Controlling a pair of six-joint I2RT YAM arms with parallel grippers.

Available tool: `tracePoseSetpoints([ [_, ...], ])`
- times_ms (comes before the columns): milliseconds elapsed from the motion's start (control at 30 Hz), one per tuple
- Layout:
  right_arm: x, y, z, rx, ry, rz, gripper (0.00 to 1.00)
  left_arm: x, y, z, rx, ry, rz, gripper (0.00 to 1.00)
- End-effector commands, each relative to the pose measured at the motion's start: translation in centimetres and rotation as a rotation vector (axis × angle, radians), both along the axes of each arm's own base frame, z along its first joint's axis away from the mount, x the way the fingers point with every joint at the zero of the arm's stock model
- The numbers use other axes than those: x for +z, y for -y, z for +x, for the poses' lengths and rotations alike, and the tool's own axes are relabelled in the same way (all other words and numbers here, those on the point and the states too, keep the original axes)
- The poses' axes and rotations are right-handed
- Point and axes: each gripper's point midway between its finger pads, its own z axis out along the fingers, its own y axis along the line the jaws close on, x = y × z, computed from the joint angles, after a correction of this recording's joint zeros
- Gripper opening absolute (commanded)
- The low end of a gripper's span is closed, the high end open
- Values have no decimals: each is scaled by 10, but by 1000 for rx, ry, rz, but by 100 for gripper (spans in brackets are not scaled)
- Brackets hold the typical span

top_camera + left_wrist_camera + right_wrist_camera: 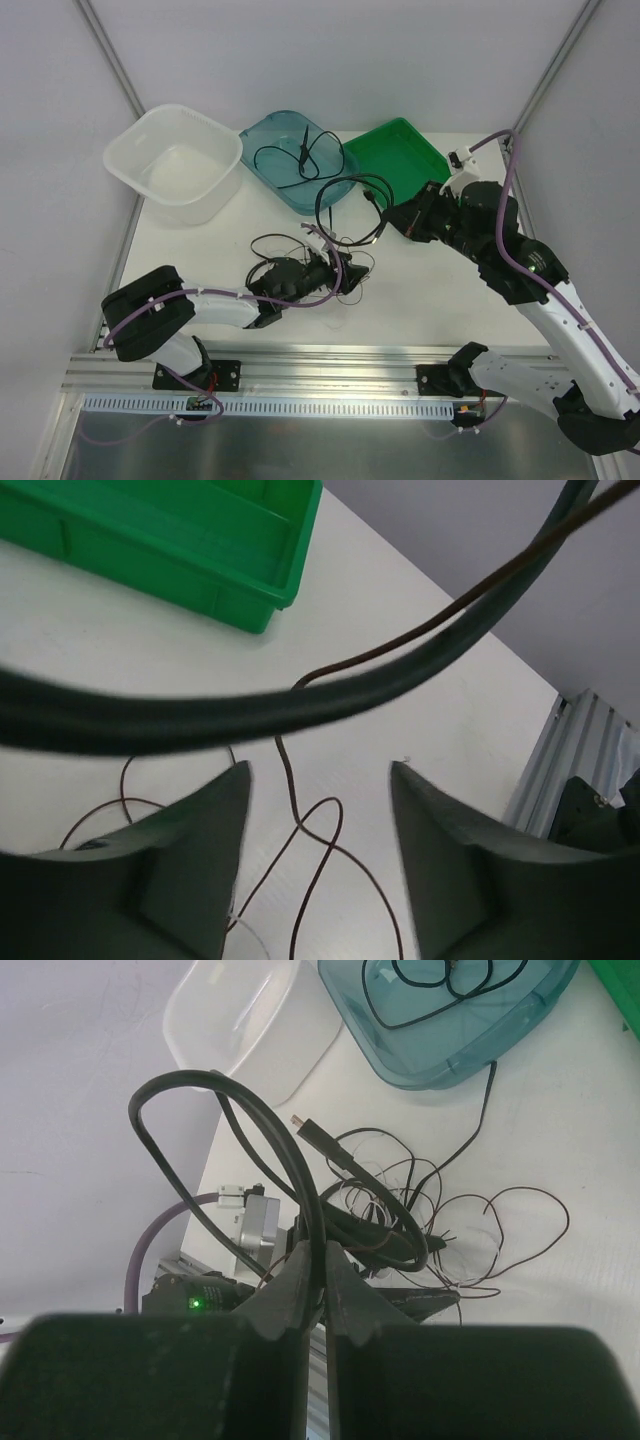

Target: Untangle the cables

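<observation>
White table (420, 290) lies under both arms. The right gripper (320, 1260) is squeezed tight on the black cable (250, 705), which loops up just ahead of its fingers. The left gripper (318, 780) is wide open and holds nothing. The black cable runs across just in front of it, and a brown cable (310, 880) lies below it. A hard pull could tighten the knot or drag the whole pile (275, 245) along.
</observation>
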Motion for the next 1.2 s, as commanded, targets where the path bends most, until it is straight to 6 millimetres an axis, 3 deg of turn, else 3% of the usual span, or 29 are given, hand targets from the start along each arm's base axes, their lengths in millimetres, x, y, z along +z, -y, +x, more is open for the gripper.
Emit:
tracePoseSetpoints([
  [0,19,-4,0,9,48,71,1,55,16,3,2,71,-190,51],
  [33,18,-3,-1,11,46,66,1,53,17,2,0,66,-186,26],
  [100,16,1,-1,-2,51,44,1,43,14,1,5,40,-172,2],
  [233,27,20,3,-71,107,3,1,3,-2,2,76,-71,-110,0],
  [267,28,24,3,-85,113,-9,1,-21,-12,1,114,-141,-73,0],
  [400,41,41,4,-141,161,-49,1,-77,-51,8,324,-303,9,0],
  [500,49,49,3,-166,186,-63,1,-103,-71,6,403,-389,39,0],
  [633,58,62,2,-210,222,-77,1,-118,-97,10,555,-479,71,0],
  [767,56,65,5,-226,231,-88,1,-110,-109,9,614,-502,75,0],
  [900,37,56,17,-215,199,-140,1,-86,-123,8,651,-487,114,11],
  [1033,28,43,38,-204,197,-186,1,-64,-136,2,655,-477,159,48],
  [1067,27,42,43,-206,195,-197,1,-64,-143,-2,660,-480,184,62],
  [1167,18,31,63,-200,180,-224,1,-40,-151,-3,636,-455,171,74],
])
